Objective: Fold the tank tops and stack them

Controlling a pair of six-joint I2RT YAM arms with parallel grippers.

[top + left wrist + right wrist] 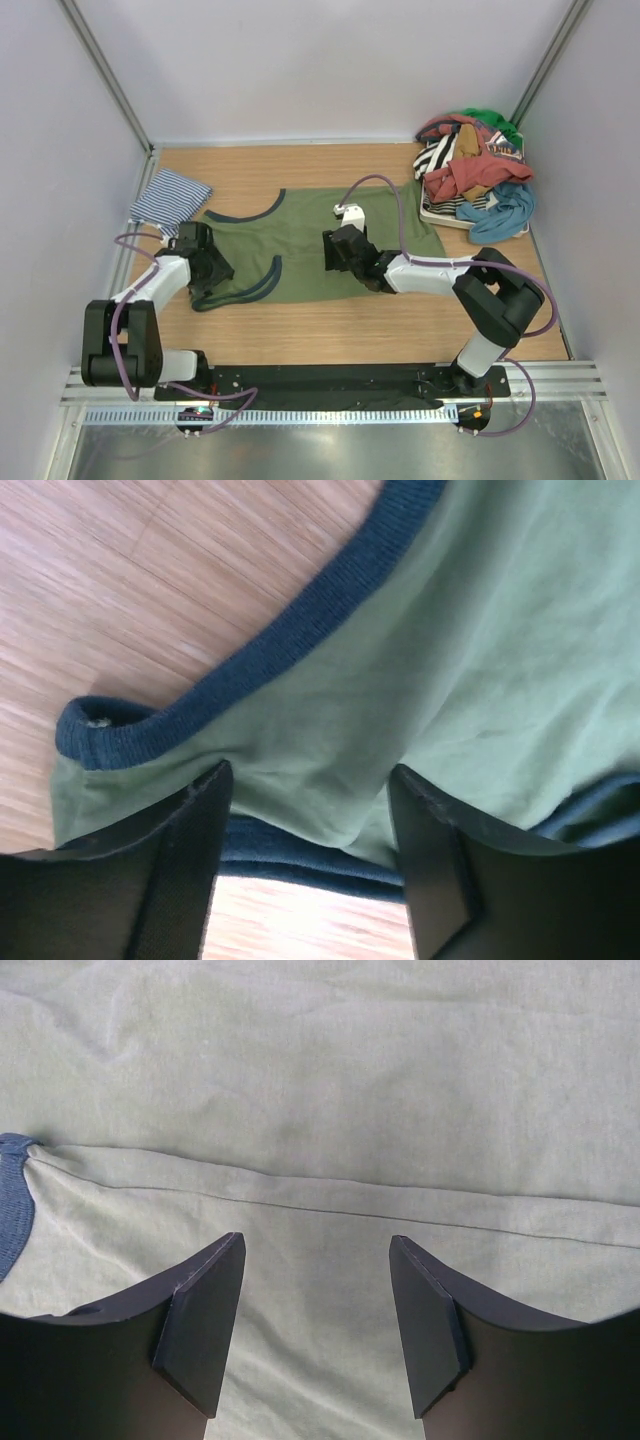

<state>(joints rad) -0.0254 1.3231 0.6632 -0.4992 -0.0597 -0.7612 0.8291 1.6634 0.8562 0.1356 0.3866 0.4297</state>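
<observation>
- The olive green tank top (pixel 320 235) lies spread flat across the middle of the wooden table (pixel 350 325), with its neck and armholes toward the left arm's side.
- The left gripper (pixel 310 780) is down at the top's shoulder end, right at the near-left corner of the cloth.
- Its jaws stand apart, and a soft hump of green cloth sits between them, with the navy trim (pixel 300 630) curving just beyond the fingertips.
- I cannot tell whether the fingers are pressing that hump at all.
- The right gripper (pixel 315 1245) hangs over the body of the same top, near its middle.
- Its jaws are wide apart with nothing between them, just green cloth below and a long crease (pixel 300 1205) running across ahead of the tips.
- The striped tank top (pixel 170 197) sits folded at the far-left corner of the table, just beside the green one's edge.
- A heap of mixed clothes (pixel 475 170) is piled in the far-right corner, well apart from both grippers.
</observation>
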